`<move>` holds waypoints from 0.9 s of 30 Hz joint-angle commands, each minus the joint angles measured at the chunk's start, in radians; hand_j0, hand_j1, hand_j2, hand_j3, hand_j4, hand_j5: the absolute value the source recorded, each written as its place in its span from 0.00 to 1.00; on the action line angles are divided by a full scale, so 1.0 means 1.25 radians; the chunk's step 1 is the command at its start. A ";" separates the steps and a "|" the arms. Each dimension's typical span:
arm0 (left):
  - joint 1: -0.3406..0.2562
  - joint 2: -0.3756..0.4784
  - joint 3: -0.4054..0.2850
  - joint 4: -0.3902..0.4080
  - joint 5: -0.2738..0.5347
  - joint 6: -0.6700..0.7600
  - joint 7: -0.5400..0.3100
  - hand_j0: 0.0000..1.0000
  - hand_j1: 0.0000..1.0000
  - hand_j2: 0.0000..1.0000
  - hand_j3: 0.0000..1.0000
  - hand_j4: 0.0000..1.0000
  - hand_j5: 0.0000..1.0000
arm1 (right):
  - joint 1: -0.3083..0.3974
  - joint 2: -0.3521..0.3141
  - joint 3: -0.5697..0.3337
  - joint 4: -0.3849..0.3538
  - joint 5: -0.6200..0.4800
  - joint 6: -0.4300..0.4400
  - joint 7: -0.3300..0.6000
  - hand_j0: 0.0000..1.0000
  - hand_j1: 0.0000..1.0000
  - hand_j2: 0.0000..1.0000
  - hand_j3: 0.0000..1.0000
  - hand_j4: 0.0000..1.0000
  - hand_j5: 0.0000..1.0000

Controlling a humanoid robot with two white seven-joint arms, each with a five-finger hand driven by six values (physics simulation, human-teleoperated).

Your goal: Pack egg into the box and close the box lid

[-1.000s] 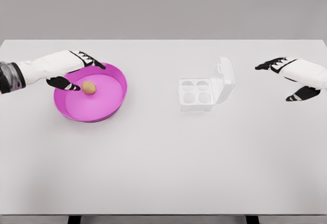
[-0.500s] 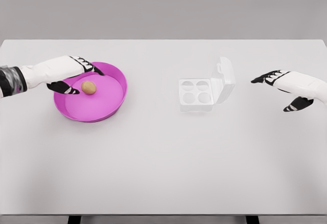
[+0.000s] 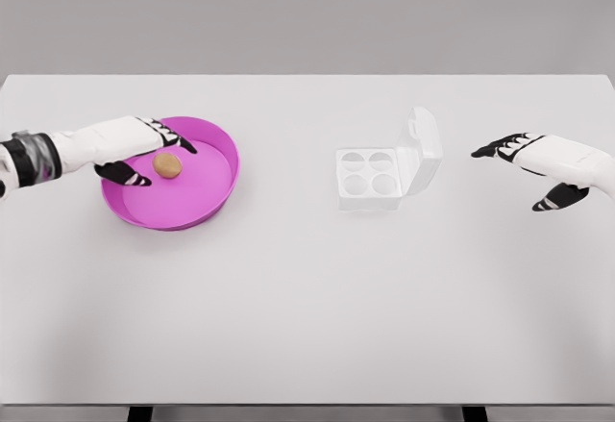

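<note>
A round magenta bowl (image 3: pixel 207 196) sits on the left part of the white table (image 3: pixel 307 326).

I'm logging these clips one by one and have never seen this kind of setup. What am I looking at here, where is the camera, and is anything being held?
This is a simulator's render, seen from a camera on a humanoid robot's head, looking down at a white table. The two white arms with black-tipped five-finger hands are the robot's own. The left hand reaches over the rim of a pink bowl, fingers spread on either side of a brown egg lying inside; it has not closed on the egg. The right hand hovers open at the right edge, holding nothing. Near the middle stands a clear egg box with four empty cups, its lid tipped up on the right side. So nothing is held yet.
</note>
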 commanded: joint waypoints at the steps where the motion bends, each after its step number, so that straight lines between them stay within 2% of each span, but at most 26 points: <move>1: 0.001 -0.005 -0.001 0.004 0.002 0.002 0.000 0.83 0.83 0.83 0.83 0.83 0.83 | 0.000 -0.004 0.000 0.000 -0.005 0.002 0.000 1.00 1.00 1.00 1.00 1.00 1.00; 17: -0.005 -0.012 -0.001 0.033 0.006 0.002 0.000 0.82 0.82 0.82 0.82 0.82 0.82 | -0.002 0.002 0.000 0.005 -0.004 0.002 0.000 1.00 1.00 1.00 1.00 1.00 1.00; 20: -0.006 -0.012 -0.001 0.036 0.003 0.002 0.000 0.82 0.82 0.82 0.82 0.82 0.82 | -0.009 0.006 0.027 0.021 0.014 0.002 0.000 1.00 1.00 1.00 1.00 1.00 1.00; 22: -0.012 -0.021 -0.002 0.056 0.002 0.002 0.000 0.82 0.82 0.82 0.82 0.82 0.82 | -0.010 0.006 0.027 0.021 0.019 0.002 0.000 1.00 1.00 1.00 1.00 1.00 1.00; 27: -0.016 -0.023 -0.002 0.058 0.002 0.002 0.000 0.83 0.83 0.83 0.83 0.83 0.83 | -0.012 0.007 0.027 0.018 0.019 0.002 0.000 1.00 1.00 1.00 1.00 1.00 1.00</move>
